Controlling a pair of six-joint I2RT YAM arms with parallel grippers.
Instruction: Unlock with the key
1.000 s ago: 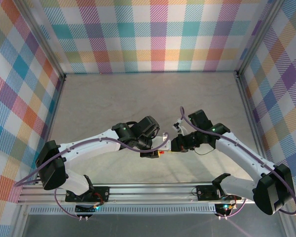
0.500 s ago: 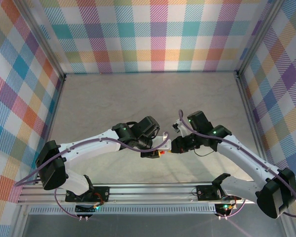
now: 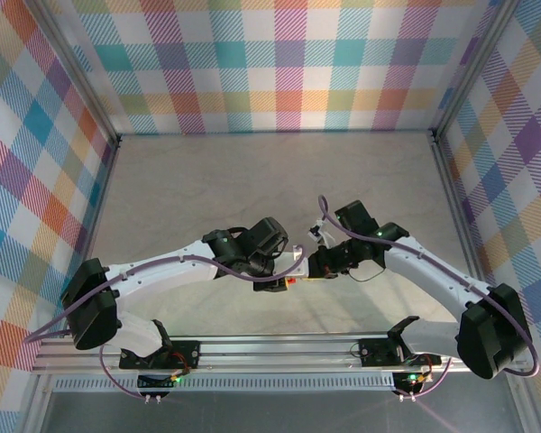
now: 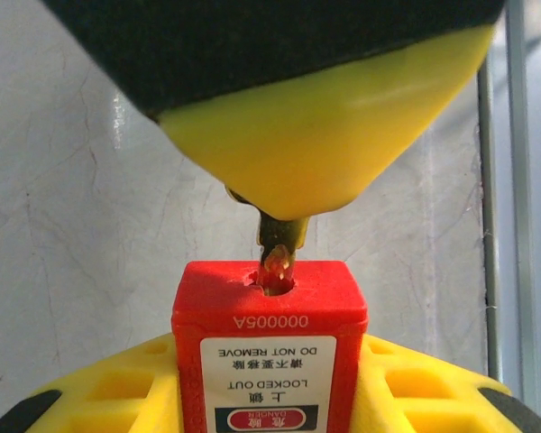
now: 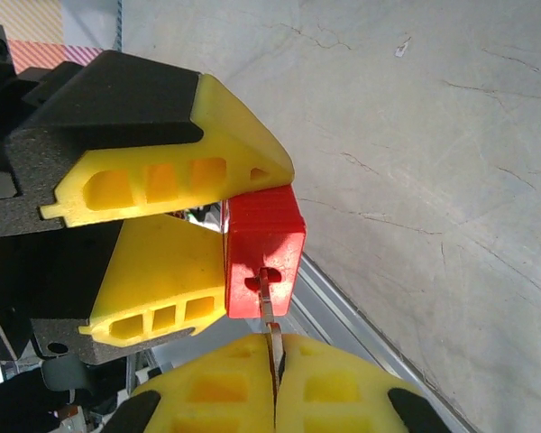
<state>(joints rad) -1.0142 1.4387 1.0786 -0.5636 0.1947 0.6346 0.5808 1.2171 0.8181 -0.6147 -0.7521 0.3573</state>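
Toward the near edge of the table (image 3: pixel 252 180), about midway between its left and right edges, the red padlock (image 4: pixel 270 334) is clamped in the left gripper (image 5: pixel 252 225). The yellow fingers (image 5: pixel 162 185) press on two opposite faces of the body, so the jaws are closed on the padlock. Its keyhole end faces the right arm. In the left wrist view the white label (image 4: pixel 269 374) on the body appears upside down and reads "LOCKED OUT DO NOT REMOVE", with "000005A" above it.

The brass-coloured key (image 4: pixel 278 248) meets that keyhole end. Its blade tip sits in the mouth of the slot; how deep it goes cannot be told. The right gripper (image 5: pixel 275 388) is pinched tight on the key's other end, its two yellow pads pressed together with the thin blade sticking out between them.

From the top camera the two grippers meet tip to tip, the left arm reaching in from the left corner and the right arm from the right. A purple cable (image 3: pixel 162 266) runs along the left arm. Behind the padlock lies the pale, cracked-looking tabletop, and an aluminium rail (image 3: pixel 279 343) runs along the near edge. Plaid-patterned walls (image 3: pixel 288 63) close in the far, left and right edges.
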